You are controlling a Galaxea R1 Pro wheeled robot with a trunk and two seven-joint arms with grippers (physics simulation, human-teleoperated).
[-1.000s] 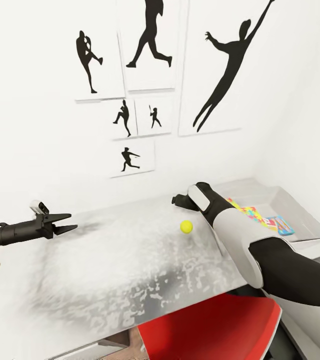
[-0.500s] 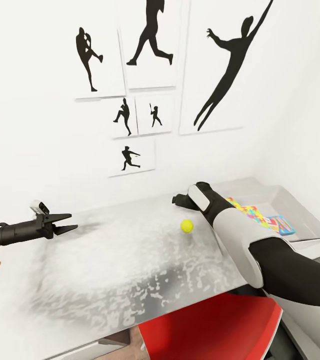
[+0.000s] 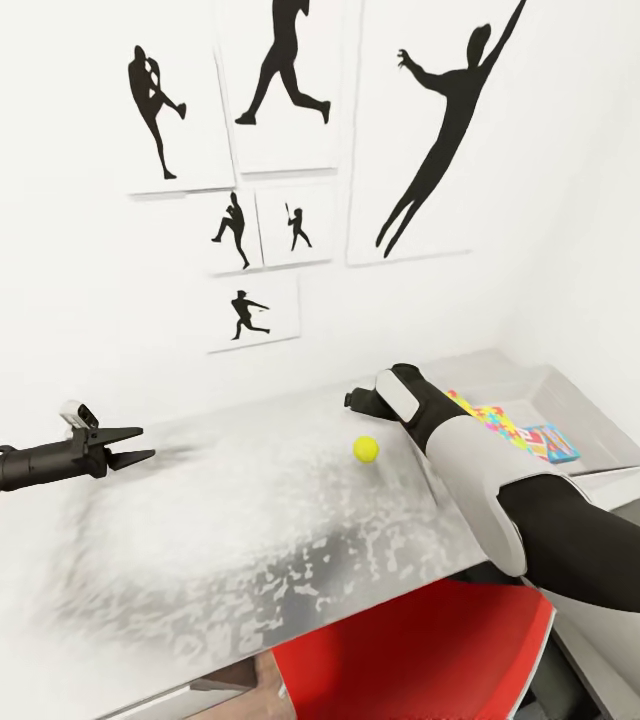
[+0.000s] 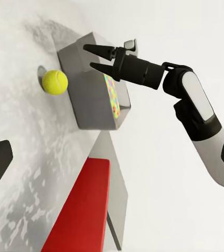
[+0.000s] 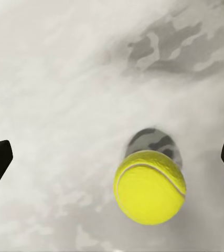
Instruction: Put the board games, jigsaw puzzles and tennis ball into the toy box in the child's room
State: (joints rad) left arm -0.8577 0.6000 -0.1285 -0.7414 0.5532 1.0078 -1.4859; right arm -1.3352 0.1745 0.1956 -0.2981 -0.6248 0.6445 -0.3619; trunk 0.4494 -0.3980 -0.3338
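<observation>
**Right gripper above the tennis ball, not yet holding it**

The step in hand appears to be picking the tennis ball (image 3: 366,449) from the table (image 3: 260,540). The right gripper (image 4: 97,56) hangs over it with its jaws spread and nothing between them. In the right wrist view the ball (image 5: 150,187) lies off the middle between the two fingertips, so I judge the gripper should be centred first, then lowered straight and closed gently, because a round ball rolls easily on this smooth top.

At the near edge a red chair (image 3: 410,660) stands under the table. The left gripper (image 3: 132,446), jaws apart and empty, hovers near the left edge. At the far right corner the toy box (image 3: 610,440) already holds a jigsaw puzzle (image 3: 490,420). Behind, the white wall carries baseball silhouette pictures (image 3: 430,130).
</observation>
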